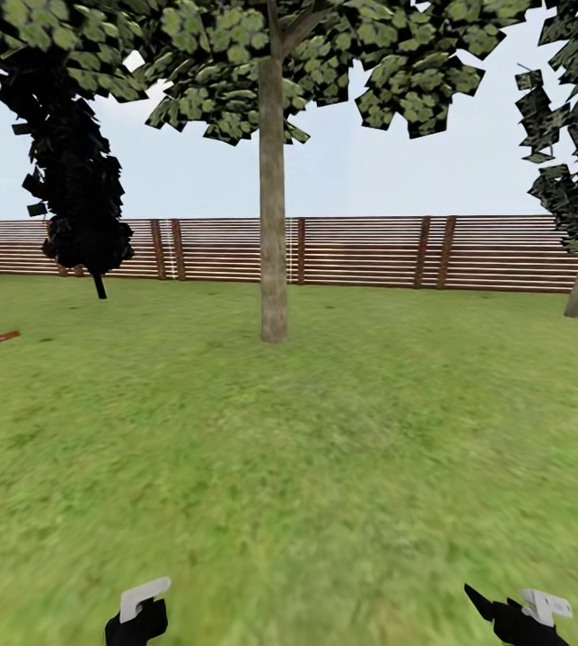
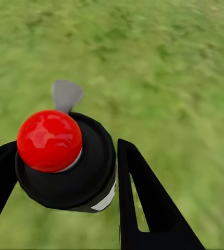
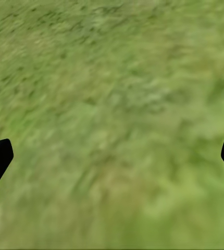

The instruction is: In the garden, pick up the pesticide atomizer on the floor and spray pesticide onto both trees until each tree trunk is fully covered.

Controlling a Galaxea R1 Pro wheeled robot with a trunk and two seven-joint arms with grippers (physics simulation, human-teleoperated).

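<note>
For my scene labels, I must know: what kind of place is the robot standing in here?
It looks like a fenced garden, rendered in simulation: a wide green lawn, a brown slatted wooden fence at the far edge, and a tall tree with a bare trunk under open sky.

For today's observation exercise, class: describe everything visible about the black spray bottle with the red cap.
The black spray bottle with the red cap is a dark cylinder topped by a glossy red dome, with a grey nozzle tab beside the dome and a white patch on its side. The left gripper's black fingers flank it, holding it above blurred green lawn.
</note>
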